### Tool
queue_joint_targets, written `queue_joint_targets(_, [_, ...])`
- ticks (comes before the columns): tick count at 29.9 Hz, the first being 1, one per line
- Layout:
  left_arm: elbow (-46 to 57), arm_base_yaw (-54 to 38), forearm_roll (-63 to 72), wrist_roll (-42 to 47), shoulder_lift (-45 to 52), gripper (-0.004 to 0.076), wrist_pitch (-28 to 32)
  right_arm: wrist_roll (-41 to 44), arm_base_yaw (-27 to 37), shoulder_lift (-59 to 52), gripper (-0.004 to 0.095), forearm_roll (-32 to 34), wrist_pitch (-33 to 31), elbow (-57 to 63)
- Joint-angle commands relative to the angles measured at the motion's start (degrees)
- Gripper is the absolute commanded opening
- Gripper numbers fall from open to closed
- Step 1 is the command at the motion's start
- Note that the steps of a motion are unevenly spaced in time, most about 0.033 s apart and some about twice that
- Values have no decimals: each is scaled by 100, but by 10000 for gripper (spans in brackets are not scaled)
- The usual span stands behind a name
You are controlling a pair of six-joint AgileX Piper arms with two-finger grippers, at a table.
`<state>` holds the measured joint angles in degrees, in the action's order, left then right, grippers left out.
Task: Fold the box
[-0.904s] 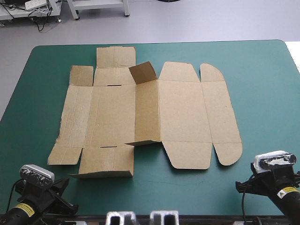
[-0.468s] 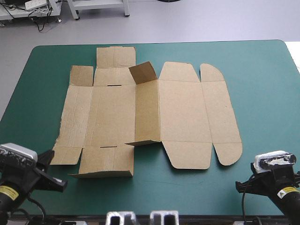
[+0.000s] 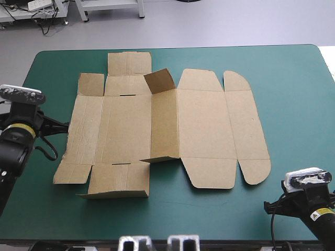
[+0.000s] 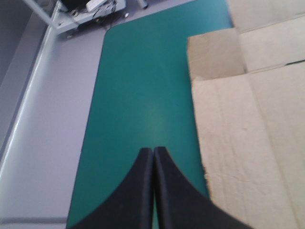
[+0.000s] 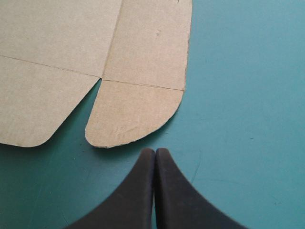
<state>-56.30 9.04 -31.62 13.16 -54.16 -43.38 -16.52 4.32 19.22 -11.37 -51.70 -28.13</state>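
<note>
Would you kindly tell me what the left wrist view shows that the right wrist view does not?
Only the left wrist view: beside the left pincer, the left side of the box with its square corner flap and ragged outer edge, plus the rounded far corner of the teal-green cover. Only the right wrist view: the rounded flap just ahead of the right pincer, parted from the neighbouring flap. Both: a shut pincer, its tip over bare cover, next to flat brown board.

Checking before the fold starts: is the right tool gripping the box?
No, the right tool is shut on nothing, with teal-green cover showing between its tip and the box.
</note>
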Motion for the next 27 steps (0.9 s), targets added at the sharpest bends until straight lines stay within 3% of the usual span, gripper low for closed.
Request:
queue_joint_targets(1, [-460, -89, -808, 456, -573, -10, -69, -24, -6, 49, -19, 60, 344, -134])
queue_joint_targets(7, [-884, -1556, 214, -33, -1325, 3, -175, -24, -6, 49, -19, 60, 359, -134])
queue_joint_targets(12, [-897, -3439, 2703, -1522, -1739, 6, -340, -24, -6, 49, -19, 60, 359, -134])
queue_joint_targets(16, [-897, -4874, 5066, -3054, -2200, 6, -1013, -24, -6, 49, -19, 60, 429, -82])
queue_joint_targets(20, [-897, -5469, 6525, -3953, -2743, 6, -1636, -24, -6, 49, -19, 70, 443, -68])
queue_joint_targets(27, [-897, -5470, 6547, -4283, -3445, 6, -2269, -24, -6, 49, -19, 70, 447, -68])
